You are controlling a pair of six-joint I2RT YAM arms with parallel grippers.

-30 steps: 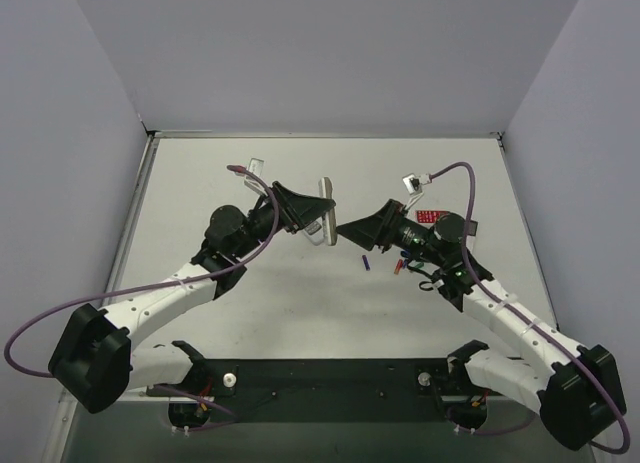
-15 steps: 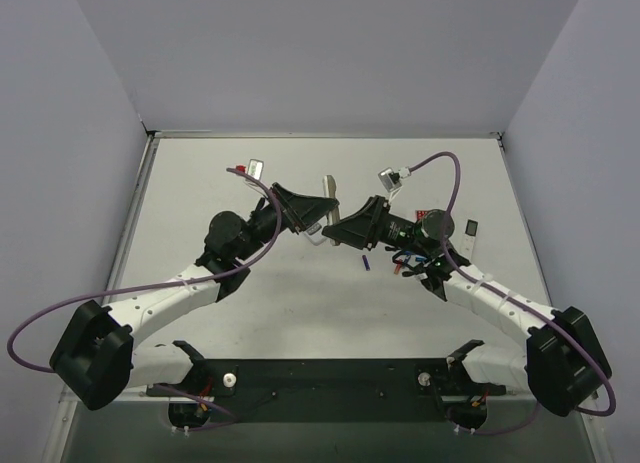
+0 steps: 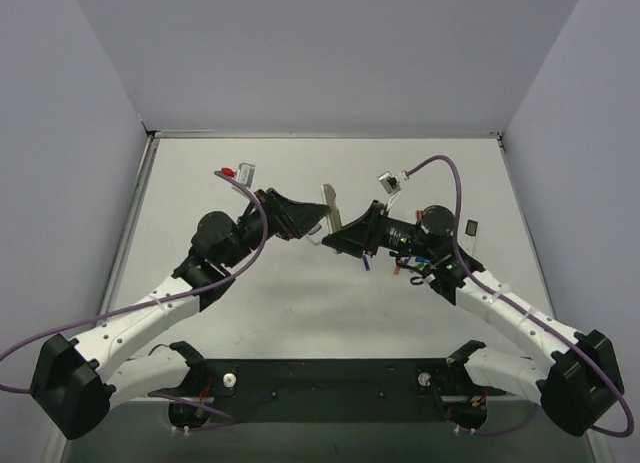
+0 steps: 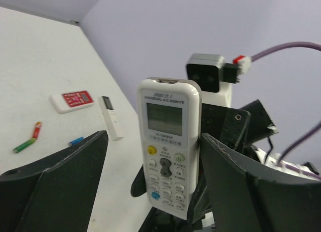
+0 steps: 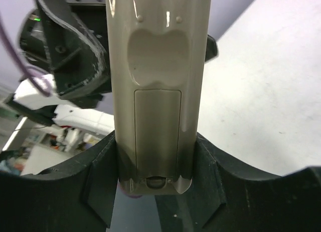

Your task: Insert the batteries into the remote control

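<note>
While the right gripper (image 5: 154, 142) clamps its lower end from both sides, the remote control (image 4: 169, 157) stands upright above the table (image 3: 300, 303) between the arms: white face, pale grey display, yellow and blue buttons, tan-grey back with its cover on. Print reads "UNIVERSAL A/C REMOTE". The left gripper (image 4: 153, 139) gapes around it, one finger clear.

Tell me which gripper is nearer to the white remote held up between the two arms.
Right. The right gripper is clamped on the lower end of the remote control, pressing both its sides. The left gripper faces the button side, its jaws open around the remote and not gripping it.
</note>
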